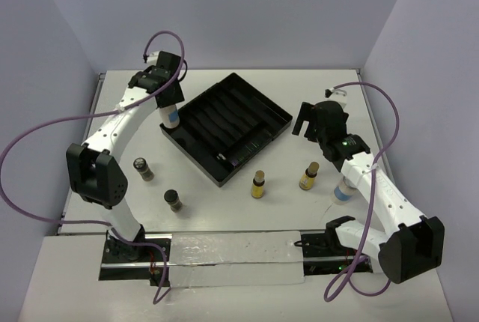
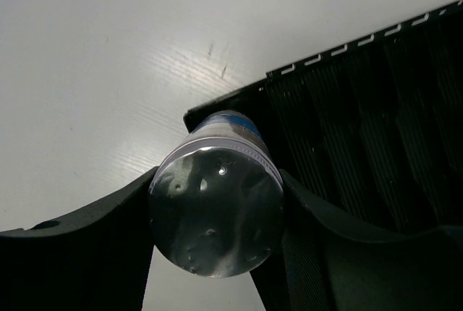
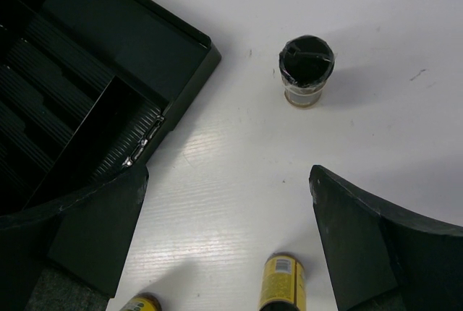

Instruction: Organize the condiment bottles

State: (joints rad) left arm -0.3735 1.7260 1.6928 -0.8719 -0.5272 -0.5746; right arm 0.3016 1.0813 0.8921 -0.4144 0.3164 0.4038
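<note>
The left gripper (image 2: 219, 181) was clamped on a silver-lidded blue-labelled bottle (image 1: 171, 117), its fingers (image 2: 94, 246) pressed to both sides, right at the far-left corner of the black ridged tray (image 1: 247, 105). The right gripper (image 3: 228, 173) hung spread wide with nothing between its fingers, over the table (image 1: 224, 225) just right of the tray, with a black-capped bottle (image 3: 307, 71) standing beyond it. On the near side of the tray stood two amber bottles (image 1: 259, 184) and, further left, two short dark bottles (image 1: 143, 168) — and a second blue-labelled bottle (image 1: 341, 191) stood at the right, partly behind the right arm.

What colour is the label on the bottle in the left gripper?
Blue band on the bottle; clearest in left wrist view.
</note>
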